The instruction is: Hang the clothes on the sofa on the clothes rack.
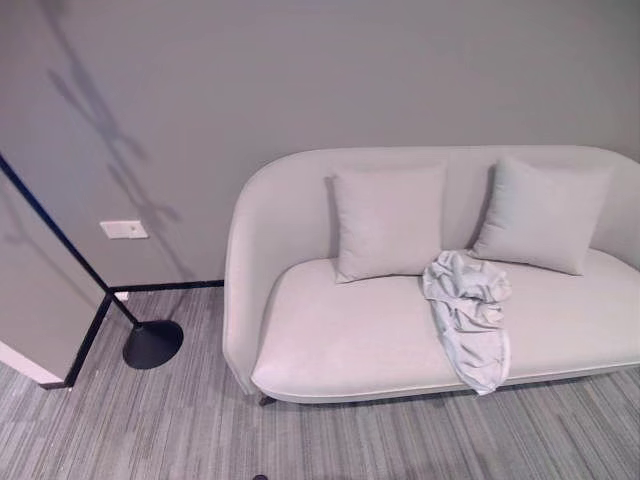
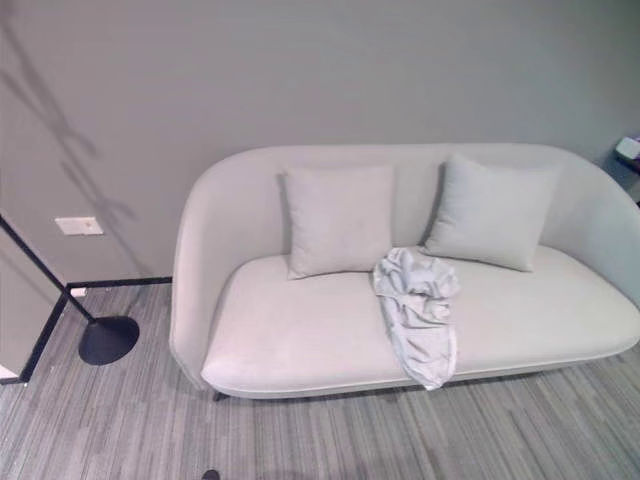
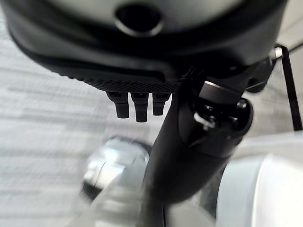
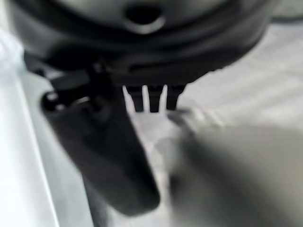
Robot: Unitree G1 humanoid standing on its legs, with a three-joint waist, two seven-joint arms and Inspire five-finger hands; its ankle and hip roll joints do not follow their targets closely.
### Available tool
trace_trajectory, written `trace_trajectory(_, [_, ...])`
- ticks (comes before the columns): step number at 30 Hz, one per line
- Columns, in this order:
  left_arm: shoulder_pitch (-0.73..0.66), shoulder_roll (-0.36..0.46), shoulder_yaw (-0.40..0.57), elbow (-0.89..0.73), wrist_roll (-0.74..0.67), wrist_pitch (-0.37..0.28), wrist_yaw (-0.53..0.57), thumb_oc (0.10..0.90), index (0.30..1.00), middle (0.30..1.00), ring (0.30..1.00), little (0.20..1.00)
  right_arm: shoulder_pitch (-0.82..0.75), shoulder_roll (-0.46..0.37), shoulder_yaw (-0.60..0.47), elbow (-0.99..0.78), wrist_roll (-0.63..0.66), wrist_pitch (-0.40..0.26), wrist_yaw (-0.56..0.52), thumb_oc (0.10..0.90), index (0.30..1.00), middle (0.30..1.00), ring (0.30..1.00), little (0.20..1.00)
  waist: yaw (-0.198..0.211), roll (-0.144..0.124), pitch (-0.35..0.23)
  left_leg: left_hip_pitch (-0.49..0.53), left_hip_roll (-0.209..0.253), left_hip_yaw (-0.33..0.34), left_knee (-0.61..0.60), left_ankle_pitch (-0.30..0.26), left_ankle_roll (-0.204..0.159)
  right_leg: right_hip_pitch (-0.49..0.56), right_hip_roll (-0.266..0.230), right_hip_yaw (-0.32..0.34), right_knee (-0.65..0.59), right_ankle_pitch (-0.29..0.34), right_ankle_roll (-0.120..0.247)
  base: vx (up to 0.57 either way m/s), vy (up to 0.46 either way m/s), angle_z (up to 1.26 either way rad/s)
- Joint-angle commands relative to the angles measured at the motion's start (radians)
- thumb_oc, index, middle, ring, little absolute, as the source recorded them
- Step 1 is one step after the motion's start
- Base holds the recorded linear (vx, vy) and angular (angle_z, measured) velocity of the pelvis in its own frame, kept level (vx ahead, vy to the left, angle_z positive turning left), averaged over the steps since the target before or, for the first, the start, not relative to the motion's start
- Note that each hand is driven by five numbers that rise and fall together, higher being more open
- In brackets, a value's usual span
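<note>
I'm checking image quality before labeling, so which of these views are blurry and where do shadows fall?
Left eye view: sharp, branching shadows on the wall above the rack base. Right eye view: sharp, soft shadow under the sofa. Left wrist view: left hand and floor smeared. Right wrist view: right hand blurred throughout.

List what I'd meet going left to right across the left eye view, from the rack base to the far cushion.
Black round rack base on the floor → sofa's left arm → left cushion → crumpled pale garment draped over the seat's front edge → right cushion.
</note>
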Motion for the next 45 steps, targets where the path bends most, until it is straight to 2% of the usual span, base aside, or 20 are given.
trace_trajectory(1, [-0.077, 0.008, 0.002, -0.022, -0.003, -0.030, -0.001, 0.800, 0.900, 0.900, 0.900, 0.900, -0.125, 0.037, -0.010, -0.063, 0.005, -0.062, 0.010, 0.800, 0.900, 0.900, 0.900, 0.900, 0.013, -0.031, 0.063, 0.023, 0.088, -0.024, -0.045, 0.241, -0.020, 0.009, -0.065, 0.033, -0.118, 0.047, 0.028, 0.11, -0.336, -0.32])
trace_trajectory(2, [-0.075, 0.009, 0.013, -0.021, -0.013, -0.030, 0.006, 0.800, 0.900, 0.900, 0.900, 0.900, -0.120, 0.035, -0.009, -0.066, 0.007, -0.065, 0.008, 0.800, 0.900, 0.900, 0.900, 0.900, 0.014, -0.031, 0.061, 0.019, 0.102, 0.010, -0.052, 0.291, -0.025, 0.019, -0.045, 0.022, -0.141, 0.050, 0.017, 0.11, -0.348, -0.28])
trace_trajectory(4, [-0.068, -0.001, 0.020, -0.019, -0.017, -0.027, -0.002, 0.800, 0.900, 0.900, 0.900, 0.900, -0.109, 0.023, 0.008, -0.067, -0.014, -0.060, 0.009, 0.800, 0.900, 0.900, 0.900, 0.900, 0.016, -0.032, 0.055, 0.009, 0.067, 0.026, -0.039, 0.248, 0.002, 0.022, -0.020, 0.012, -0.170, 0.042, 0.001, 0.11, -0.376, -0.06])
trace_trajectory(6, [-0.069, -0.006, 0.018, -0.027, -0.016, -0.026, -0.008, 0.800, 0.900, 0.900, 0.900, 0.900, -0.097, 0.009, 0.021, -0.072, -0.038, -0.059, 0.011, 0.800, 0.900, 0.900, 0.900, 0.900, 0.025, -0.037, 0.052, -0.017, -0.069, -0.042, -0.023, 0.101, 0.055, 0.012, -0.008, 0.011, -0.170, 0.028, -0.010, 0.09, -0.353, 0.31])
trace_trajectory(8, [-0.067, -0.005, 0.028, -0.017, -0.017, -0.027, -0.010, 0.800, 0.900, 0.900, 0.900, 0.900, -0.092, 0.002, 0.021, -0.074, -0.048, -0.057, 0.006, 0.800, 0.900, 0.900, 0.900, 0.900, 0.022, -0.056, 0.052, -0.031, -0.218, -0.026, -0.020, -0.081, 0.123, 0.007, -0.009, 0.002, -0.170, 0.027, -0.015, 0.06, -0.309, 0.11])
trace_trajectory(10, [-0.060, -0.010, 0.036, -0.003, -0.014, -0.018, -0.020, 0.800, 0.900, 0.900, 0.900, 0.900, -0.094, 0.000, 0.025, -0.070, -0.069, -0.052, 0.000, 0.800, 0.900, 0.900, 0.900, 0.900, 0.017, -0.052, 0.039, -0.048, -0.318, 0.035, -0.025, -0.141, 0.173, -0.011, 0.008, -0.001, -0.170, 0.028, -0.018, 0.08, -0.187, -0.01])
trace_trajectory(12, [-0.042, -0.019, 0.036, 0.013, 0.005, -0.014, -0.022, 0.800, 0.900, 0.900, 0.900, 0.900, -0.114, 0.005, 0.065, -0.130, -0.156, -0.060, -0.046, 0.800, 0.900, 0.900, 0.900, 0.900, 0.026, -0.028, 0.023, -0.090, -0.460, 0.027, -0.086, -0.122, 0.204, -0.032, 0.081, 0.009, -0.170, 0.027, -0.036, 0.17, -0.169, 0.03])
trace_trajectory(17, [-0.015, -0.032, 0.041, 0.003, 0.003, -0.005, -0.004, 0.800, 0.900, 0.900, 0.900, 0.900, -0.196, 0.008, 0.140, -0.226, -0.317, -0.044, -0.136, 0.800, 0.900, 0.900, 0.900, 0.900, 0.045, -0.025, 0.037, -0.104, -0.440, 0.108, -0.116, -0.081, 0.209, 0.013, 0.152, 0.026, -0.170, -0.016, -0.050, 0.16, -0.076, -0.11])
trace_trajectory(21, [0.007, -0.010, 0.014, -0.070, 0.031, -0.019, 0.018, 0.800, 0.900, 0.900, 0.900, 0.900, -0.227, -0.004, 0.202, -0.382, -0.506, -0.037, -0.215, 0.800, 0.900, 0.900, 0.900, 0.900, 0.046, -0.111, 0.039, -0.070, -0.428, 0.157, -0.062, -0.131, 0.255, 0.075, 0.167, 0.057, -0.139, -0.045, -0.064, 0.28, -0.037, -0.23])
trace_trajectory(22, [0.007, -0.009, 0.014, -0.071, 0.031, -0.019, 0.018, 0.800, 0.900, 0.900, 0.900, 0.900, -0.226, -0.003, 0.202, -0.382, -0.507, -0.037, -0.215, 0.800, 0.900, 0.900, 0.900, 0.900, 0.048, -0.111, 0.039, -0.070, -0.427, 0.159, -0.061, -0.133, 0.256, 0.075, 0.166, 0.059, -0.137, -0.046, -0.063, 0.27, -0.015, -0.37])
trace_trajectory(24, [-0.011, 0.023, -0.013, -0.123, 0.046, -0.028, 0.041, 0.800, 0.900, 0.900, 0.900, 0.900, -0.308, 0.013, 0.211, -0.392, -0.573, -0.017, -0.262, 0.800, 0.900, 0.900, 0.900, 0.900, 0.081, -0.145, 0.053, -0.052, -0.405, 0.210, -0.037, -0.182, 0.263, 0.024, 0.160, 0.033, 0.037, -0.031, 0.015, 0.17, 0.006, -0.43])
trace_trajectory(26, [-0.030, 0.034, -0.032, -0.147, 0.040, -0.031, 0.049, 0.800, 0.900, 0.900, 0.900, 0.900, -0.359, 0.001, 0.205, -0.420, -0.608, 0.004, -0.291, 0.800, 0.900, 0.900, 0.900, 0.900, 0.062, -0.125, 0.081, -0.032, -0.388, 0.200, -0.020, -0.196, 0.275, -0.078, 0.130, 0.021, 0.229, 0.038, 0.103, 0.09, 0.069, -0.58])
trace_trajectory(28, [-0.038, 0.036, -0.053, -0.159, 0.047, -0.030, 0.065, 0.800, 0.900, 0.900, 0.900, 0.900, -0.386, -0.009, 0.178, -0.459, -0.643, 0.026, -0.341, 0.800, 0.900, 0.900, 0.900, 0.900, 0.047, -0.095, 0.100, -0.017, -0.367, 0.189, -0.030, -0.192, 0.278, -0.140, 0.097, 0.004, 0.327, 0.078, 0.133, 0.09, 0.035, 0.15])
trace_trajectory(29, [-0.048, 0.034, -0.078, -0.170, 0.054, -0.030, 0.076, 0.800, 0.900, 0.900, 0.900, 0.900, -0.409, -0.010, 0.157, -0.477, -0.648, 0.043, -0.394, 0.800, 0.900, 0.900, 0.900, 0.900, 0.052, -0.075, 0.100, -0.012, -0.350, 0.171, -0.057, -0.188, 0.269, -0.136, 0.008, -0.055, 0.282, 0.048, 0.086, 0.14, -0.053, 0.54])
trace_trajectory(31, [-0.056, 0.027, -0.097, -0.166, 0.066, -0.035, 0.082, 0.800, 0.900, 0.900, 0.900, 0.900, -0.416, -0.026, 0.151, -0.480, -0.666, 0.059, -0.412, 0.800, 0.900, 0.900, 0.900, 0.900, 0.052, -0.065, 0.097, 0.003, -0.339, 0.139, -0.094, -0.195, 0.255, -0.122, -0.060, -0.058, 0.186, 0.022, 0.044, 0.19, -0.110, 0.40])
trace_trajectory(36, [-0.097, 0.004, -0.145, -0.118, 0.106, -0.044, 0.101, 0.800, 0.900, 0.900, 0.900, 0.900, -0.425, -0.081, 0.133, -0.409, -0.682, 0.074, -0.448, 0.800, 0.900, 0.900, 0.900, 0.900, 0.039, -0.081, 0.114, 0.004, -0.336, 0.051, -0.106, -0.218, 0.225, -0.131, -0.171, 0.105, -0.055, 0.172, 0.065, 0.16, -0.157, 0.59])
trace_trajectory(37, [-0.092, 0.013, -0.134, -0.102, 0.113, -0.046, 0.112, 0.800, 0.900, 0.900, 0.900, 0.900, -0.415, -0.075, 0.101, -0.343, -0.628, 0.068, -0.471, 0.800, 0.900, 0.900, 0.900, 0.900, 0.049, -0.116, 0.109, 0.006, -0.346, 0.025, -0.116, -0.221, 0.216, -0.122, -0.176, 0.111, -0.079, 0.180, 0.087, 0.27, -0.271, 0.81])
trace_trajectory(39, [-0.095, 0.019, -0.115, -0.089, 0.099, -0.044, 0.112, 0.800, 0.900, 0.900, 0.900, 0.900, -0.448, -0.071, 0.111, -0.238, -0.571, 0.054, -0.451, 0.800, 0.900, 0.900, 0.900, 0.900, 0.061, -0.130, 0.106, 0.000, -0.334, -0.005, -0.128, -0.214, 0.203, -0.119, -0.155, 0.075, -0.102, 0.185, 0.090, 0.23, -0.238, 0.94])
trace_trajectory(42, [-0.090, 0.021, -0.124, -0.093, 0.089, -0.047, 0.104, 0.800, 0.900, 0.900, 0.900, 0.900, -0.494, -0.074, 0.120, -0.132, -0.500, 0.036, -0.420, 0.800, 0.900, 0.900, 0.900, 0.900, 0.070, -0.121, 0.116, -0.021, -0.309, -0.035, -0.133, -0.201, 0.183, -0.113, -0.134, 0.042, -0.130, 0.173, 0.080, 0.12, -0.188, 0.86])
trace_trajectory(45, [-0.104, 0.013, -0.210, -0.141, 0.101, -0.074, 0.114, 0.800, 0.900, 0.900, 0.900, 0.900, -0.636, -0.145, 0.114, 0.013, -0.438, 0.018, -0.462, 0.800, 0.900, 0.900, 0.900, 0.900, 0.098, -0.079, 0.175, -0.129, -0.272, -0.094, -0.142, -0.153, 0.137, -0.146, -0.108, -0.016, -0.170, 0.155, 0.072, -0.07, -0.149, 0.25])
